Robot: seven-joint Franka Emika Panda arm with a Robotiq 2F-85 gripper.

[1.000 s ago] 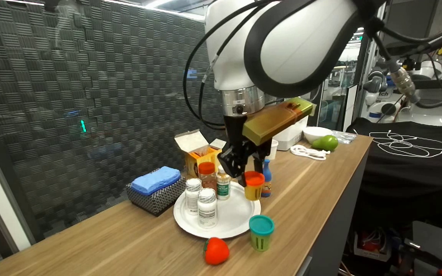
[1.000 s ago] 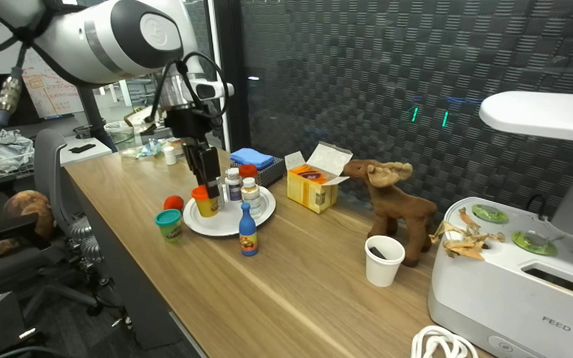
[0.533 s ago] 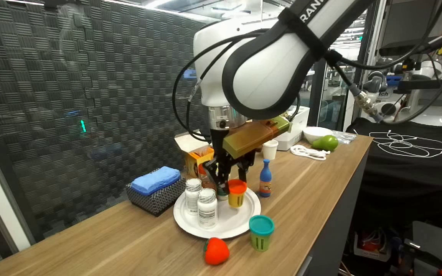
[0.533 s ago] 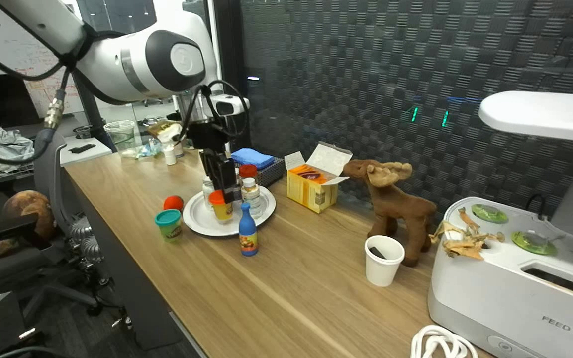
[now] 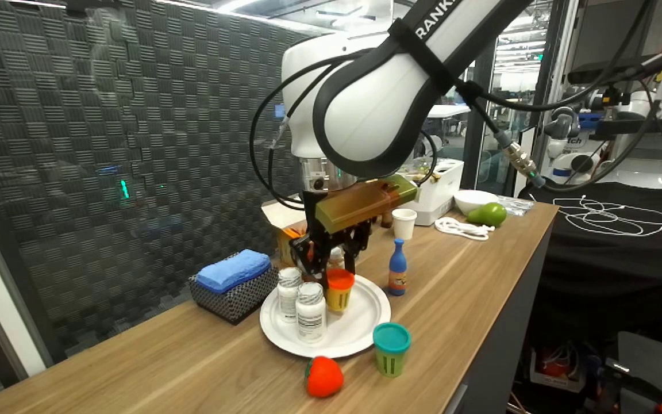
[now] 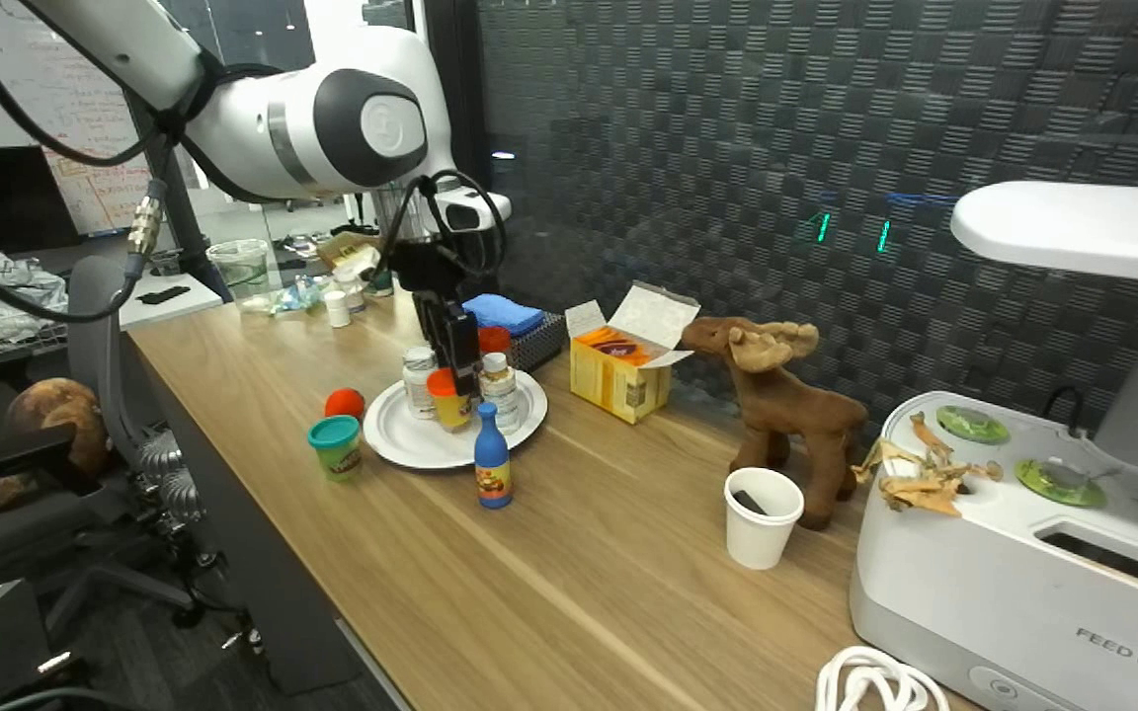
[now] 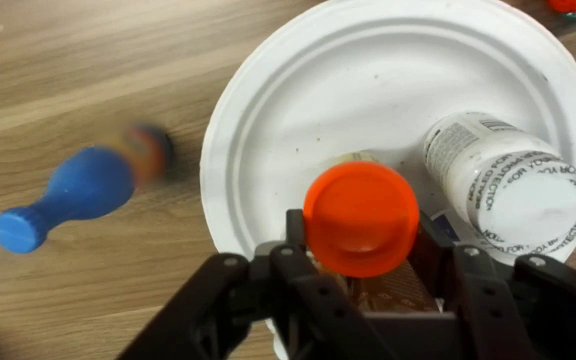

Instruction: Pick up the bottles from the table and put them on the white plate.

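Wood-grain counter (image 5: 451, 270), dark textured wall (image 5: 193, 144), one white plate (image 5: 361, 326) bearing two white bottles (image 5: 311, 319), one teal-capped tub (image 5: 391, 348), hand (image 7: 360, 227) grasping one orange-capped tub (image 5: 339, 300)

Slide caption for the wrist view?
Fingers gripping an orange-lidded tub, white plate beneath; white bottle on the plate, blue bottle off it.

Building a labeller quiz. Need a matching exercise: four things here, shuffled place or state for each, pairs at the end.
Things
1. orange-lidded tub
2. teal-lidded tub
3. flat blue block
4. white cup

Places and states
A. on top of the dark patterned box
B. has a dark object inside
C. held between the fingers
D. on the table, beside the white plate

Pairs: 1-C; 2-D; 3-A; 4-B
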